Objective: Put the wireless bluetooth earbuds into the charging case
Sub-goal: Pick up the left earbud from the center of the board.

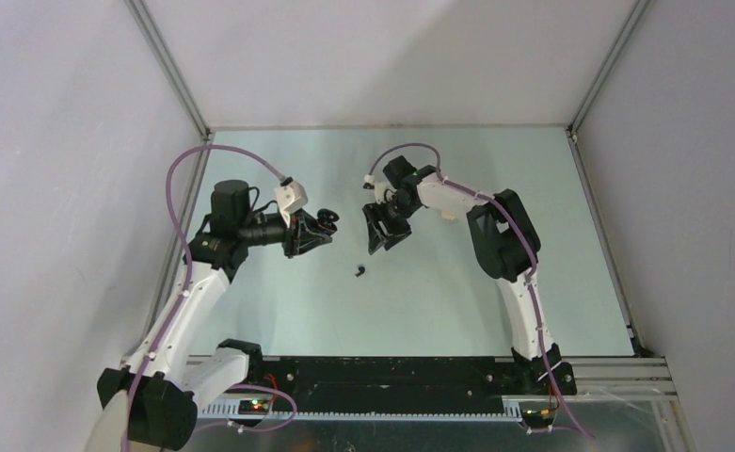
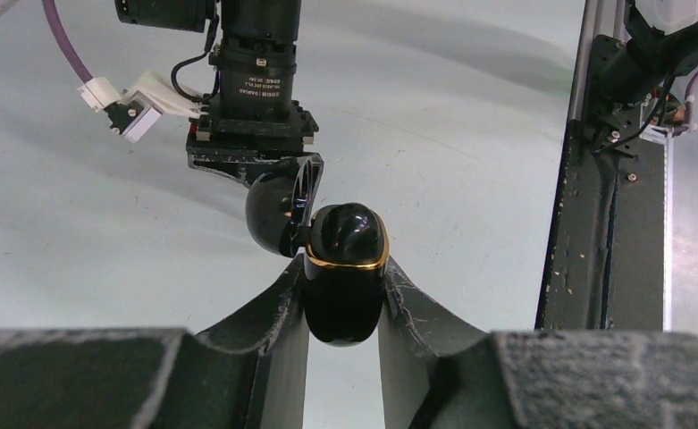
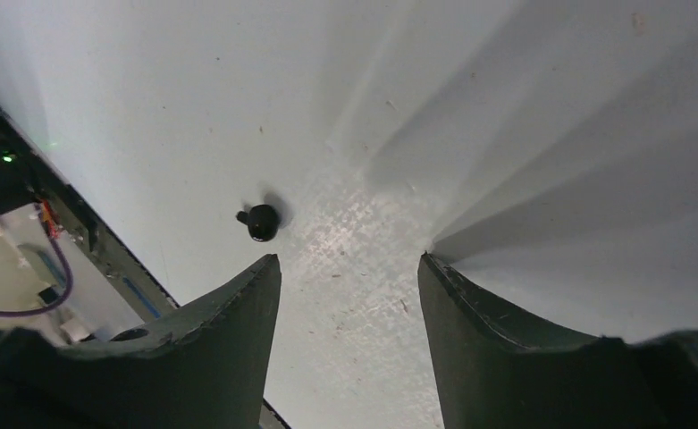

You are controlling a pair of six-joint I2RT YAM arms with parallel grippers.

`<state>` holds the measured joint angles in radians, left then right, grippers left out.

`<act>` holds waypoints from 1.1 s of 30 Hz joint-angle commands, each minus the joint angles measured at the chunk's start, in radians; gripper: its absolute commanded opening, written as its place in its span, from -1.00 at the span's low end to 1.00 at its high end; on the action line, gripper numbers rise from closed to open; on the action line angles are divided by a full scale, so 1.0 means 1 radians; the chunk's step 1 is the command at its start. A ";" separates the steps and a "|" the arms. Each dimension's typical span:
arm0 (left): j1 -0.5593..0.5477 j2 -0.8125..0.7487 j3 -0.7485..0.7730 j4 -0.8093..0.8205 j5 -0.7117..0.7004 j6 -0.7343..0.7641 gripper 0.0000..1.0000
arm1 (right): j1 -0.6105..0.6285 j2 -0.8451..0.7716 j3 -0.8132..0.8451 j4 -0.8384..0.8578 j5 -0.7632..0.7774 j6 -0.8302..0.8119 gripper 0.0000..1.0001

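Nearest, one black earbud point(image 3: 260, 222) is seen lying loose on the table point(image 1: 495, 169), not yet inserted. Over it the right gripper point(image 3: 349, 268) is spread wide and empty. The opened charging case point(image 2: 343, 313) is clamped by the left gripper point(image 2: 342, 273). Its contents cannot be told. The pale, scuffed surface is enclosed by plain grey walls point(image 1: 382, 56).
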<state>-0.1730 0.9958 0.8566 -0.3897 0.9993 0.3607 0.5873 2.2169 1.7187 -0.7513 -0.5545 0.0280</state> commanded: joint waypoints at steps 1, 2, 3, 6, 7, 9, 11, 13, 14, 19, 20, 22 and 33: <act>0.009 -0.030 -0.005 0.063 0.028 -0.015 -1.00 | 0.017 0.021 0.003 0.010 -0.085 0.103 0.20; 0.009 -0.031 -0.007 0.066 0.028 -0.017 -1.00 | 0.025 0.022 -0.009 0.016 -0.105 0.119 0.19; 0.009 -0.033 -0.010 0.068 0.028 -0.017 -1.00 | 0.029 0.022 -0.016 0.027 -0.113 0.126 0.16; 0.009 -0.039 -0.013 0.073 0.030 -0.018 -1.00 | 0.054 0.021 -0.052 0.061 -0.143 0.159 0.10; 0.009 -0.039 -0.015 0.074 0.031 -0.018 -1.00 | 0.058 0.023 -0.056 0.066 -0.151 0.171 0.07; 0.009 -0.042 -0.020 0.078 0.033 -0.019 -1.00 | 0.072 0.031 -0.062 0.074 -0.171 0.184 0.01; 0.009 -0.047 -0.025 0.086 0.034 -0.019 -1.00 | 0.080 0.037 -0.063 0.083 -0.173 0.191 -0.02; 0.008 -0.049 -0.028 0.088 0.036 -0.019 -1.00 | 0.086 0.048 -0.061 0.085 -0.176 0.197 -0.03; 0.008 -0.052 -0.031 0.089 0.039 -0.021 -1.00 | 0.087 0.052 -0.057 0.087 -0.176 0.198 -0.06; 0.009 -0.058 -0.036 0.095 0.048 -0.021 -1.00 | 0.083 0.082 -0.034 0.087 -0.179 0.208 -0.11; 0.009 -0.059 -0.037 0.096 0.048 -0.021 -1.00 | 0.082 0.084 -0.032 0.087 -0.178 0.210 -0.12; 0.009 -0.060 -0.038 0.095 0.050 -0.020 -1.00 | 0.079 0.093 -0.023 0.085 -0.175 0.215 -0.15; 0.008 -0.058 -0.036 0.091 0.054 -0.019 -1.00 | 0.073 0.155 0.041 0.054 -0.134 0.235 -0.42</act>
<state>-0.1722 0.9588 0.8242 -0.3229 1.0260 0.3553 0.6636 2.3245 1.7275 -0.6891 -0.7628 0.2626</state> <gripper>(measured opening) 0.326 0.310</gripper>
